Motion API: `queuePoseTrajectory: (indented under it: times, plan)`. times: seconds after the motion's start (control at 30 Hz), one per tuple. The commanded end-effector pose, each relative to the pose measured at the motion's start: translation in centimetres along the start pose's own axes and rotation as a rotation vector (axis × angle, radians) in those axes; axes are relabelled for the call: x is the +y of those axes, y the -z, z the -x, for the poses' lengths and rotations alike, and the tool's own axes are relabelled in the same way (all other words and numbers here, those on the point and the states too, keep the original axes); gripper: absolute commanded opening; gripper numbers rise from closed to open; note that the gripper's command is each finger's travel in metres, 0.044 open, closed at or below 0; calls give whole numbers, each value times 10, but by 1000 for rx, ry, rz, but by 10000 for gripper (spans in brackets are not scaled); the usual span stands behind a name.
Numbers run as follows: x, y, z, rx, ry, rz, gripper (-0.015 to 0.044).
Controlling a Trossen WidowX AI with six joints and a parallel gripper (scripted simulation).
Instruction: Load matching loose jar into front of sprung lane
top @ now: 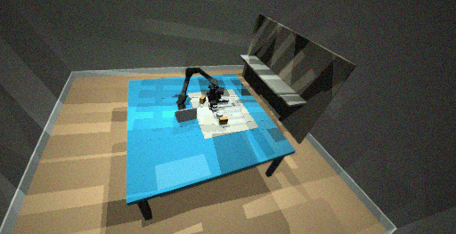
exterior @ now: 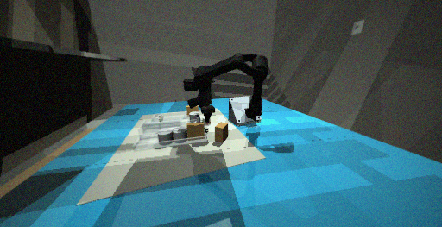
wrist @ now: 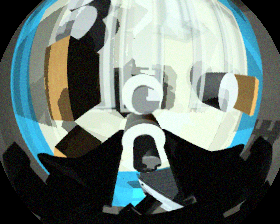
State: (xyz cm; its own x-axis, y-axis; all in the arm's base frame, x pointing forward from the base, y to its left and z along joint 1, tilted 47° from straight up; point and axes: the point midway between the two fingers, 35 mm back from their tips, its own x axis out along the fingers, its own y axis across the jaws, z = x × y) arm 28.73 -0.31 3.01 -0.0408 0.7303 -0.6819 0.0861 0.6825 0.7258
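Observation:
My gripper [wrist: 142, 132] [exterior: 208, 122] is shut on a jar [wrist: 142, 129] with a white ring on its top and a dark centre. The fingers grip it from both sides, near the front end of the middle lane. A similar jar [wrist: 143, 99] with a white ring and grey centre stands just ahead of it, in the middle lane. In the wrist view the two look very close; whether they touch cannot be told. The held jar's base, the front stop and the pusher plate cannot be made out clearly. In the top view the arm hides the gripped jar.
An orange-brown box [wrist: 58, 80] [exterior: 195, 129] stands left of the middle lane, with a white-topped jar [wrist: 83, 22] behind. Another orange-brown box [wrist: 80, 141] [exterior: 221, 133] stands nearer the arm. On the right are a white-lidded dark jar [wrist: 228, 91] and an orange box [wrist: 247, 95] [top: 223, 120].

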Motion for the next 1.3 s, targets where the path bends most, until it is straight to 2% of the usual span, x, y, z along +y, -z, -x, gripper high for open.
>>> queuePoseTrajectory:
  times: [0.0, 1.27]
  plan:
    - [1, -4, 1, -9, 0, 4, 0]
    - [1, -19, 1, -10, 0, 5, 0]
